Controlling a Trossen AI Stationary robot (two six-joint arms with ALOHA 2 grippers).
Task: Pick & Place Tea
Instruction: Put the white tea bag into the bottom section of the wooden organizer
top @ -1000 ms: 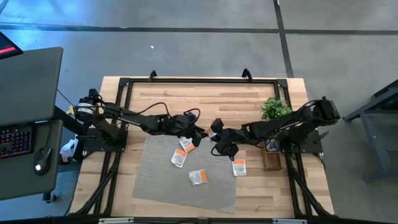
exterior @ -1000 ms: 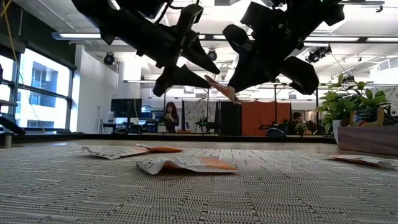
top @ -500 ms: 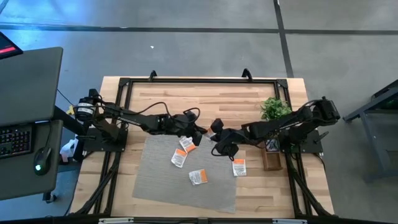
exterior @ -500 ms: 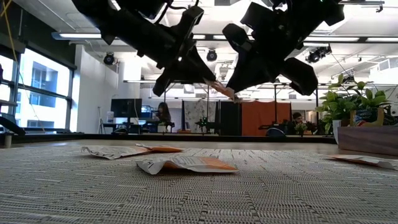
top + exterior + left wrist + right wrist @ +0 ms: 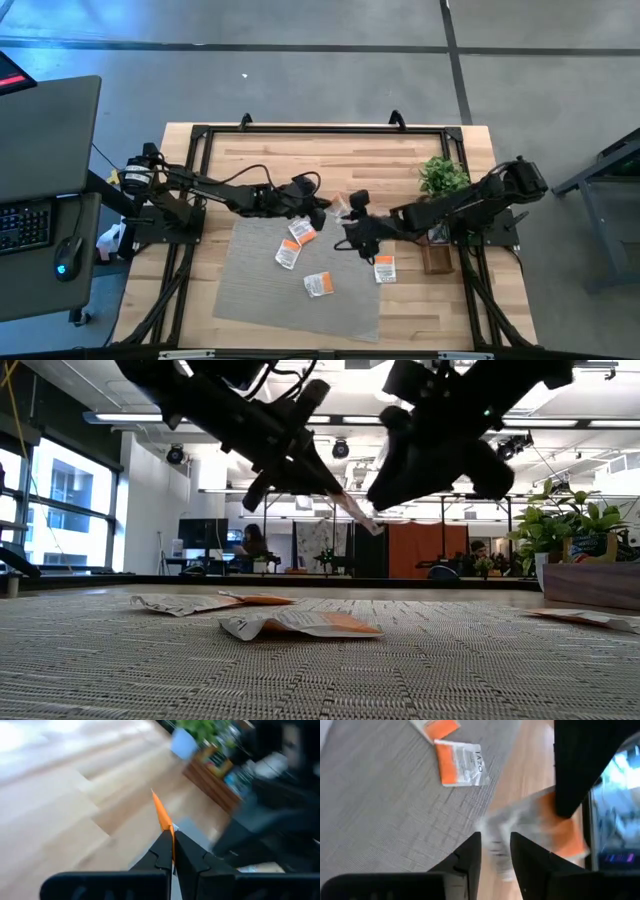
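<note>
One white-and-orange tea sachet [image 5: 358, 515] hangs in the air above the far edge of the grey mat [image 5: 250, 290]. My left gripper [image 5: 326, 208] is shut on it. My right gripper [image 5: 495, 851] stands open just to the right of it, its fingers apart and off the sachet [image 5: 540, 825]. Several more tea sachets lie flat on the mat: two near its far edge [image 5: 300, 232] [image 5: 287, 253], one in the middle [image 5: 320, 285] and one at its right edge [image 5: 384, 268]. My left gripper pinches the sachet by one end [image 5: 170, 831] between its two fingers. The fingers slant down toward the table's right. The sachet sticks out beyond the fingertips [image 5: 335, 492], seen edge-on, tilted downward and lifted clear of the mat.
A narrow brown wooden tray [image 5: 433, 258] and a small green potted plant [image 5: 441, 176] stand at the table's right side, under my right arm. Bare wood lies beyond the mat's far edge. People sit in the room behind the table.
The sachet has passed from right to left. My left gripper has shut on it, then my right gripper has opened and let go. The sachet stays in the air at about the same place.
</note>
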